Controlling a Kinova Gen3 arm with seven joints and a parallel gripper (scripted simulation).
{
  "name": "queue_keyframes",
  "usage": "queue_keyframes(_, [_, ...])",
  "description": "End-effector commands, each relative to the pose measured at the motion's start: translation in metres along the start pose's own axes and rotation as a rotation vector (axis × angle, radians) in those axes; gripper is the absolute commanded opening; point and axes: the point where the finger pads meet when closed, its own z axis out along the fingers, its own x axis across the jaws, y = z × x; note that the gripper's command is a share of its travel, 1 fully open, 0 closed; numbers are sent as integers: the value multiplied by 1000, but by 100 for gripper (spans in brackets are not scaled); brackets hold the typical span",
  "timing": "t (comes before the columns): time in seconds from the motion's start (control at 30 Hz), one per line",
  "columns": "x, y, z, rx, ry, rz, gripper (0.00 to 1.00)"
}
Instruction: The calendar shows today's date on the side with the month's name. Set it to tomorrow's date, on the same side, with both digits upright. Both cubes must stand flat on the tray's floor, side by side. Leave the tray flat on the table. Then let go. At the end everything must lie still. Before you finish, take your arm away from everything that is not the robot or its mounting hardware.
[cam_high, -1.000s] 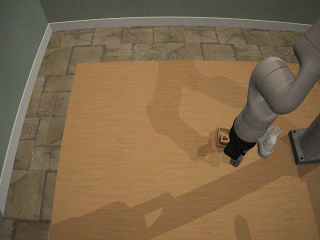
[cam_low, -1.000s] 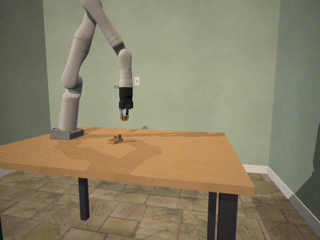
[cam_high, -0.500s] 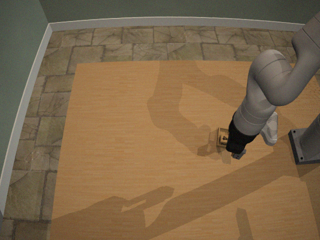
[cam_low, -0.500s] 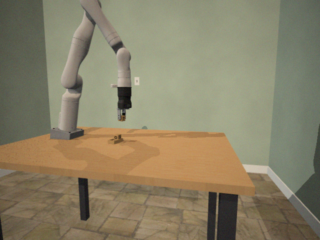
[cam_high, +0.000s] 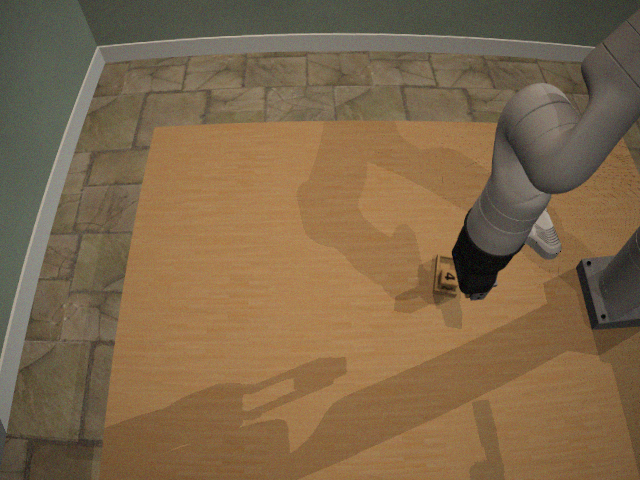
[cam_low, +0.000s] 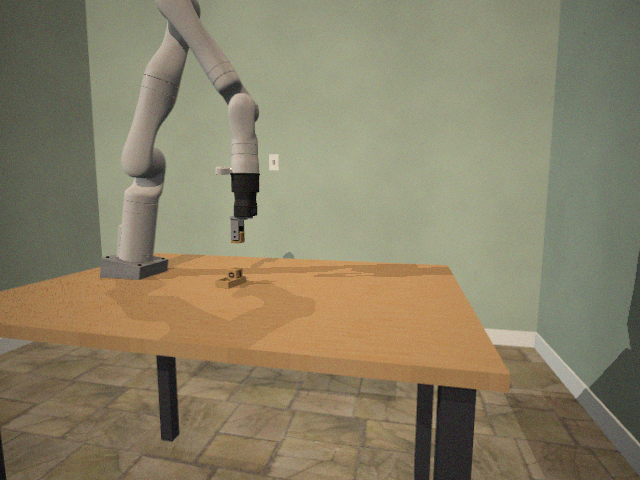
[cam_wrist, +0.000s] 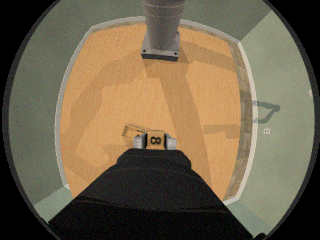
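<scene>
The small wooden tray lies on the table. One wooden cube sits in it, at one end, with a dark 4 on its top in the top view. The rest of the tray is partly hidden by the arm there; the month's name cannot be read. My gripper is shut on a second wooden cube, whose face towards the wrist camera shows an 8. It hangs well above the table, beside and above the tray.
The arm's grey base stands on the wooden table, a short way from the tray. Shadows of the arm fall across the table and around the tray.
</scene>
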Motion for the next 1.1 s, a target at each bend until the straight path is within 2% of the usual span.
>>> queue_keyframes(0.0, [-7, 0, -1, -2, -2, -49, 57])
queue_keyframes(0.4, [-32, -2, -3, -3, -3, -417, 57])
queue_keyframes(0.47, [-32, -2, -3, -3, -3, -417, 57])
queue_keyframes(0.97, [-57, -2, -5, -4, -6, -817, 57])
queue_keyframes(1.07, [-59, -2, -5, -4, -6, -840, 57])
